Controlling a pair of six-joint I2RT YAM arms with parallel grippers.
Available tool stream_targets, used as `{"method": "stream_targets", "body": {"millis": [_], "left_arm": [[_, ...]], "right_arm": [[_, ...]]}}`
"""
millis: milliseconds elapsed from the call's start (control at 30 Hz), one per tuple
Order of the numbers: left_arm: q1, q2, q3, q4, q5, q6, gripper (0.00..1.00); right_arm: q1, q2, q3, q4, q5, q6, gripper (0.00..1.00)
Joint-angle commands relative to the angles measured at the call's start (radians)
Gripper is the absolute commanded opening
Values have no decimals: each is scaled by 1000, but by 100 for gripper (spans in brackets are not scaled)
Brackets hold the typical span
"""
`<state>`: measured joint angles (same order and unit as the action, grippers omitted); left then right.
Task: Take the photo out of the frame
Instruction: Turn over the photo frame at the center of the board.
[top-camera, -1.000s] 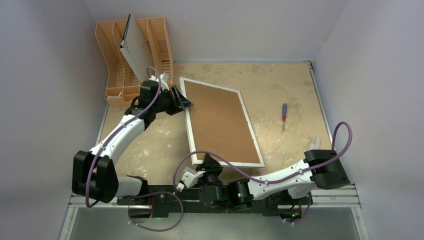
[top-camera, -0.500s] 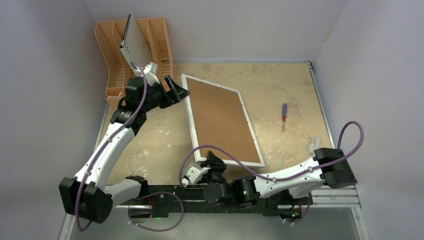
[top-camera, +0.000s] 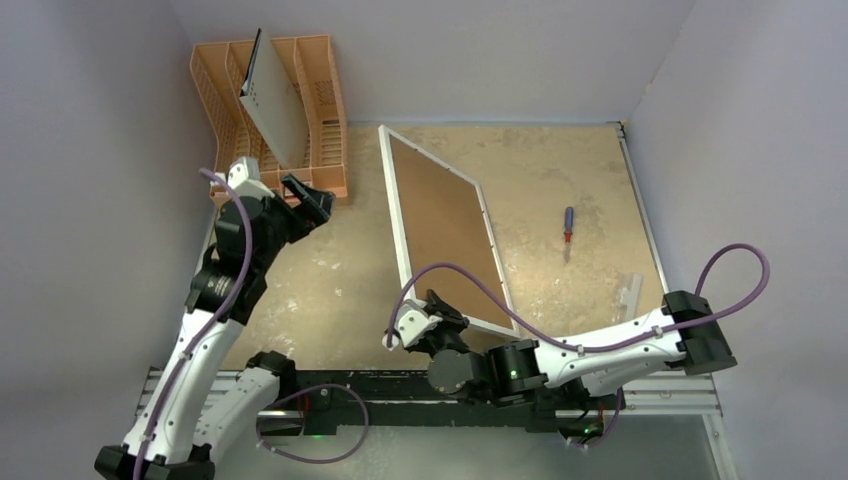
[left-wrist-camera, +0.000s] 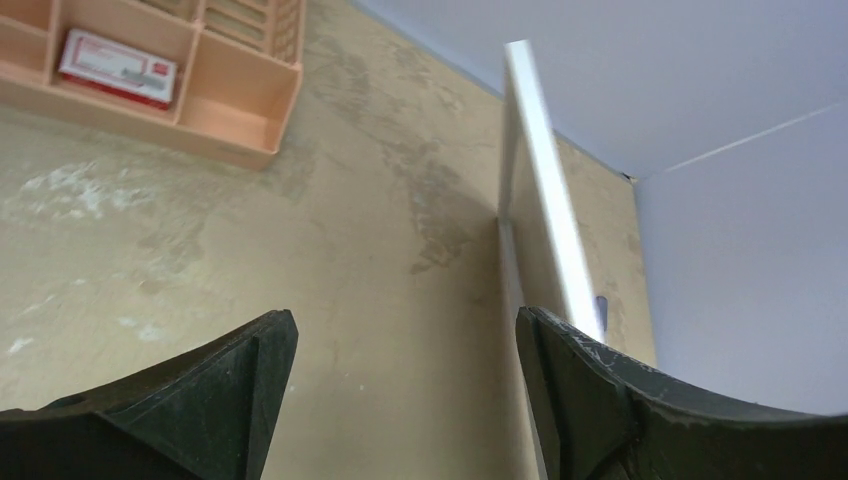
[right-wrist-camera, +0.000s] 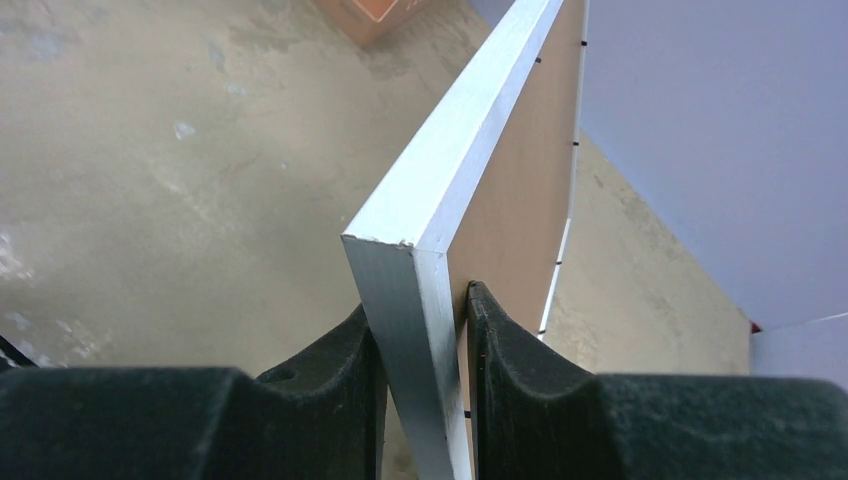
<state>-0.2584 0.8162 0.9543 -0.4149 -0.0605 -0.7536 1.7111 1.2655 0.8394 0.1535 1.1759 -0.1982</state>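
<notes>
The frame (top-camera: 445, 225) stands tilted up on one long edge, its brown fibreboard back toward the top camera and its narrow white border showing. My right gripper (top-camera: 440, 318) is shut on its near left corner; in the right wrist view the fingers (right-wrist-camera: 420, 305) clamp the white edge (right-wrist-camera: 465, 150) and the brown back (right-wrist-camera: 520, 190). The photo is hidden. My left gripper (top-camera: 312, 198) hangs open and empty to the left of the frame, apart from it. In the left wrist view the jaws (left-wrist-camera: 405, 320) stand wide, with the frame (left-wrist-camera: 540, 190) seen edge-on to the right.
An orange rack (top-camera: 325, 100) stands at the back left, with a grey-white holed board (top-camera: 275, 110) leaning in it. A small red-and-white box (left-wrist-camera: 118, 67) lies in one rack compartment. A screwdriver (top-camera: 568, 228) lies right of the frame. Walls close in at the left, back and right.
My left gripper has opened, left the frame's far left corner and drawn back left toward the rack. The right gripper has raised the frame's left edge, so the frame stands steeper.
</notes>
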Motion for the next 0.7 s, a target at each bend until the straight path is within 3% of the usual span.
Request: {"method": "stream_targets", "body": {"millis": [0,200,333,433,500,667], "left_arm": [[-2,-91,-103,3,-108,-70,85],[-2,-68,-170,23,-46,-79,85],[-2,-24,-217,83,26,-78,85],[-2,6,-253,129,75,-85,85],[-2,24,-275,154,104,-90,85],[-2,68,-303,191,153,-84,85]], "right_arm": [[4,-91,76,126,-97,220,0],[3,-173,51,226,-183,270,0],[1,-239,-10,328,-151,305,0],[-20,-296,-56,327,-123,424,0],[-73,-325,-79,285,-131,513,0],[-226,-372,-85,-2,-155,840,0]]}}
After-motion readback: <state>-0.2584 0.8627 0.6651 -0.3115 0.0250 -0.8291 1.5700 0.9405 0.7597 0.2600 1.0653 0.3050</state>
